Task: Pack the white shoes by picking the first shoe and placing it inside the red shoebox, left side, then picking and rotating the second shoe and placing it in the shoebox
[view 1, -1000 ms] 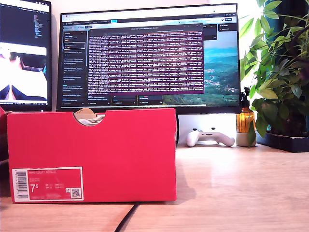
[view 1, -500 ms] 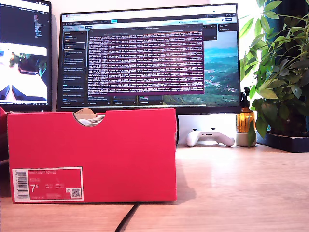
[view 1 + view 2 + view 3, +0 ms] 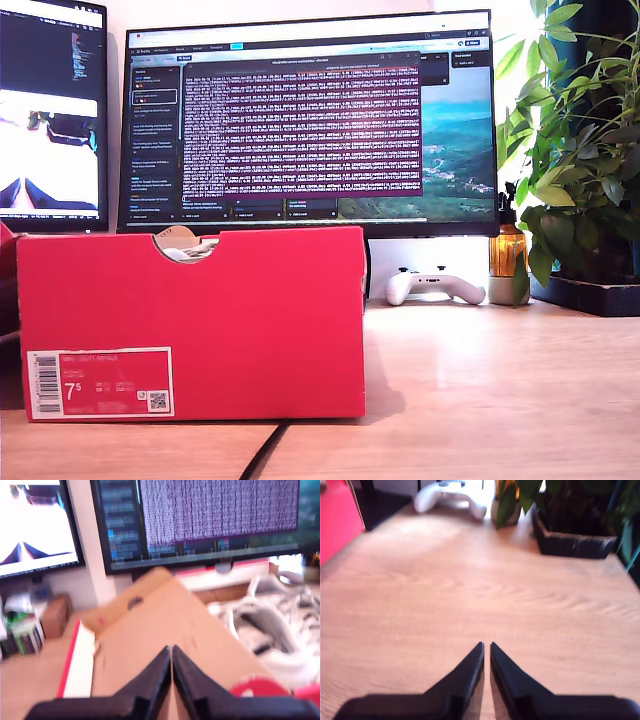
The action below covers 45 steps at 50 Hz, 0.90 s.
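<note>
The red shoebox [image 3: 190,320] stands at the exterior view's left, its notch and white label facing the camera. Something pale shows through the notch; I cannot tell what it is. In the first wrist view, my first gripper [image 3: 171,651] is shut on nothing above the box's brown cardboard flap [image 3: 165,620]. A blurred white shoe [image 3: 272,630] with laces lies in the box beside the flap. My second gripper [image 3: 486,646] is shut and empty over bare wooden table [image 3: 470,590], with the red shoebox [image 3: 335,520] off to one side. Neither arm shows in the exterior view.
A white game controller [image 3: 435,284] lies behind the box by the monitor [image 3: 310,120]. An amber bottle [image 3: 508,255] and a potted plant [image 3: 585,160] stand at the exterior view's right. A black cable [image 3: 262,452] runs out from under the box.
The red shoebox has shifted by a hair in the exterior view, and the live picture on the left screen has changed. Nothing else moved.
</note>
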{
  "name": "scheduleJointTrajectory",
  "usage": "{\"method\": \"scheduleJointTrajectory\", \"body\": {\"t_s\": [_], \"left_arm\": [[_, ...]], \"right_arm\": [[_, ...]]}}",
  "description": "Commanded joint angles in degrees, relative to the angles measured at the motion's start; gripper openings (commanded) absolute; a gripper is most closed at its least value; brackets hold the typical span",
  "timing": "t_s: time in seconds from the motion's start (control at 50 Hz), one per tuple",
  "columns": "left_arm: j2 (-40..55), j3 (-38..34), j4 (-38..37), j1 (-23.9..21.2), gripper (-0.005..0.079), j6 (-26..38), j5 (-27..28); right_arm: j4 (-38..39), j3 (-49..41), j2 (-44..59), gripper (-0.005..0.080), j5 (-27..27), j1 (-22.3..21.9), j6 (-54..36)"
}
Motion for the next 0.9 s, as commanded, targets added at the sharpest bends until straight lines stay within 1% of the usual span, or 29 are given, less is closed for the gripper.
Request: {"method": "scheduleJointTrajectory", "body": {"t_s": [0.0, 0.32, 0.46, 0.52, 0.72, 0.82, 0.88], "left_arm": [[-0.46, -1.77, 0.48, 0.28, -0.0019, -0.11, 0.00], [-0.46, -1.77, 0.52, 0.26, -0.0019, -0.11, 0.02], [-0.46, -1.77, 0.44, 0.26, -0.0019, 0.28, -0.24], [-0.46, -1.77, -0.63, 0.35, -0.0019, 0.26, -0.37], [-0.46, -1.77, -3.82, 0.37, -0.0019, 0.07, -0.48], [-0.46, -1.77, -4.15, 0.37, -0.0019, -1.86, -0.79], [-0.46, -1.77, -4.92, 0.37, -0.0019, -3.13, -1.14]], "right_arm": [[-1.81, -1.31, -3.45, -0.0002, 0.24, -0.72, 0.46], [-15.69, -1.29, -22.47, -0.0002, 1.68, -2.64, 2.32], [-15.91, -1.22, -21.64, -0.0002, 1.09, -2.60, 3.04], [-16.02, -1.20, -22.08, -0.0002, 0.11, -2.60, 3.39], [-16.06, -1.18, -22.08, -0.0002, 0.28, -2.60, 3.72], [-16.06, -1.18, -22.08, -0.0002, 0.28, -2.60, 6.08], [-15.98, -1.18, -22.08, -0.0002, 0.26, -2.60, 6.03]]}}
